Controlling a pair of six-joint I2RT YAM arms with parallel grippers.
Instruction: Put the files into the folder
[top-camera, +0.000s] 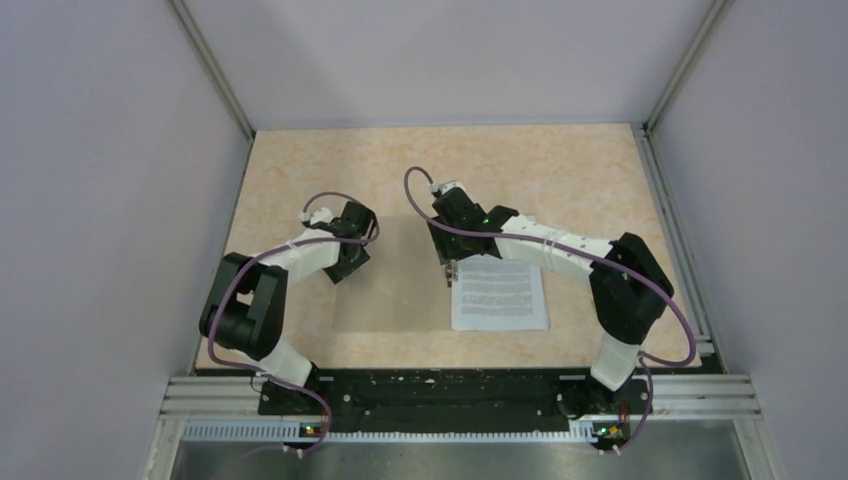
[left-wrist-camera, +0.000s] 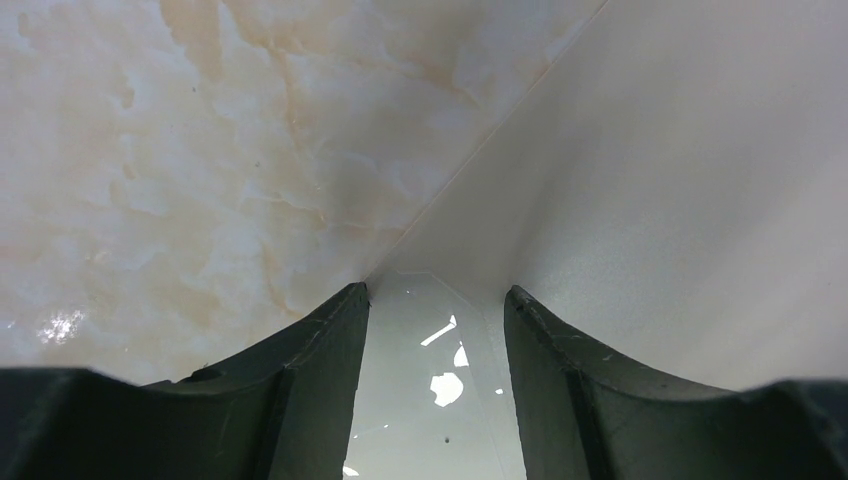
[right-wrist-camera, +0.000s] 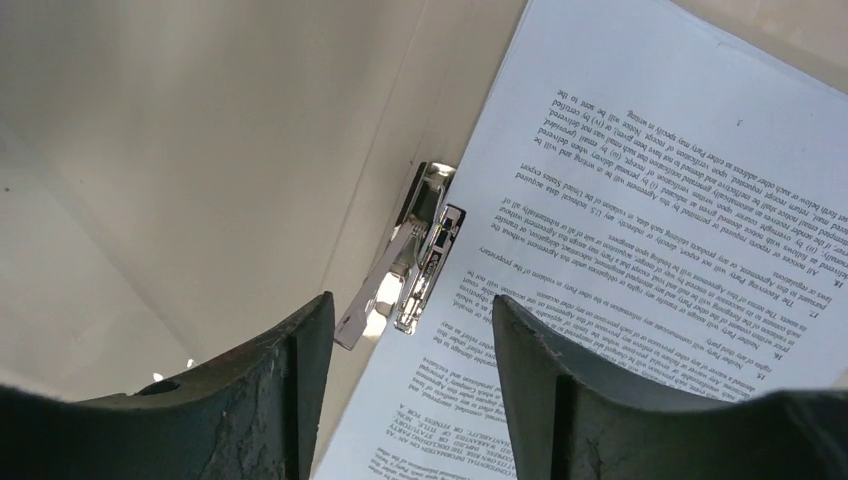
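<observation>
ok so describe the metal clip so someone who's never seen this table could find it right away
On the beige marbled table, find the single white printed sheet in front of the right arm. Follow its left edge, where it meets the pale folder. The clip sits there: small, shiny silver metal, among flat paper and card.

We see a beige marbled tabletop (top-camera: 560, 170). Toward its near edge, around the middle, a pale folder (top-camera: 390, 295) lies flat, barely distinct from the surface. A white printed sheet (top-camera: 500, 295) lies along its right side, beside a metal clip (right-wrist-camera: 425, 250). We cannot tell whether the folder extends beneath the sheet.
</observation>
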